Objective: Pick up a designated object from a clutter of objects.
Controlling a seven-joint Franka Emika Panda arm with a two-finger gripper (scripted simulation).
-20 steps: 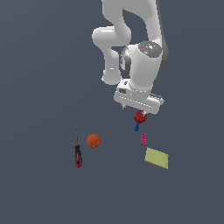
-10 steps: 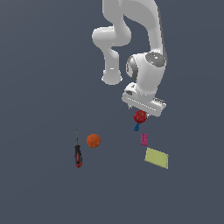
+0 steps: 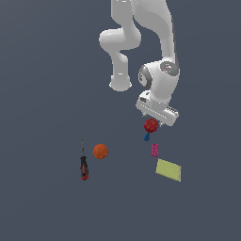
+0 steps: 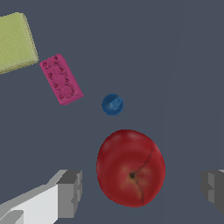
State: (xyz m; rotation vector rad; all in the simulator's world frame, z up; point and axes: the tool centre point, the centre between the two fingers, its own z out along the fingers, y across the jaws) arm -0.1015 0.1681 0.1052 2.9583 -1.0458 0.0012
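Observation:
The red apple (image 3: 151,125) is a glossy ball with a dark dimple, large in the wrist view (image 4: 130,167). My gripper (image 3: 154,121) hangs right over it. In the wrist view the gripper (image 4: 141,190) is open. One grey fingertip (image 4: 69,193) stands on one side of the apple and the other on the opposite side. Both are apart from its skin. The tiny blue piece (image 3: 147,138) lies just beside the apple, and also shows in the wrist view (image 4: 112,104).
The pink block (image 3: 155,150) and the flat yellow-green pad (image 3: 168,169) lie towards the exterior view's right; both show in the wrist view, block (image 4: 61,78) and pad (image 4: 15,42). The orange ball (image 3: 100,151) and the red-and-black screwdriver (image 3: 84,164) lie to the left.
The hand has come down and slightly to the exterior view's right over the apple, and the arm has folded lower. The objects have not moved.

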